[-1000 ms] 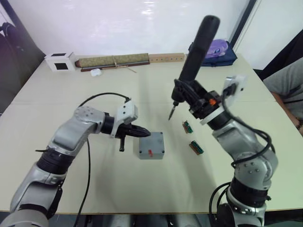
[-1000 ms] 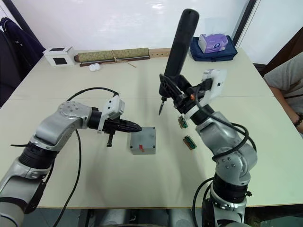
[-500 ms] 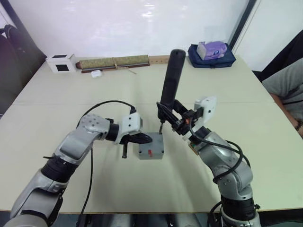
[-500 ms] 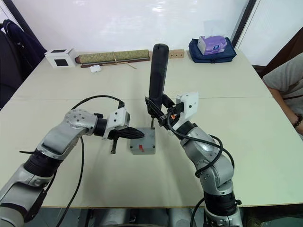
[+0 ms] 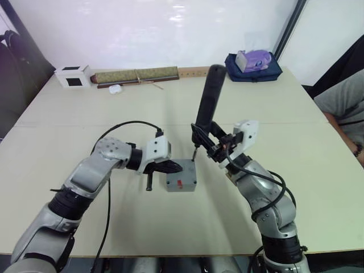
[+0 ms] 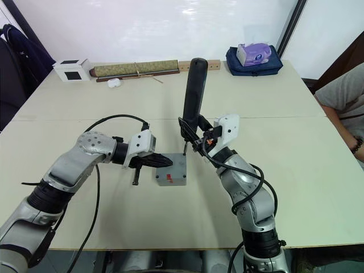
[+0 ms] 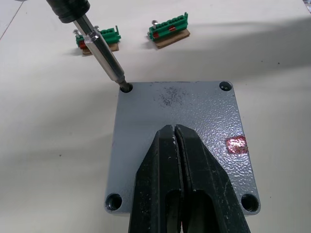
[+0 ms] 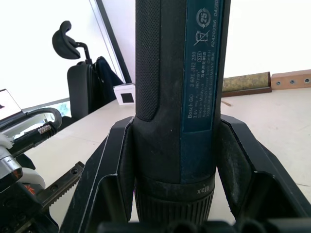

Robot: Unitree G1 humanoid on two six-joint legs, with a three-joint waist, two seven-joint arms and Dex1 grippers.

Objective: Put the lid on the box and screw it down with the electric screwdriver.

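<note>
- Now the right gripper [image 6: 195,136] has its fingers clamped on the long black electric screwdriver [image 6: 193,94], nearly upright, with its thin metal bit in a far corner hole of the flat grey square lid [image 7: 204,111].
- The left gripper [image 7: 175,133], fingers pressed together and holding nothing, lies on the lid.
- The lid covers the grey box [image 5: 181,184] in the middle of the beige surface [image 5: 85,114].
- Two small green strips [image 7: 167,35] lie just to the right of it.

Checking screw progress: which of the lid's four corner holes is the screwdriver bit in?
The electric screwdriver sits in the lid's corner hole nearest the green strips; the other three are open.

Head stereo overhead; wrist close-ups
</note>
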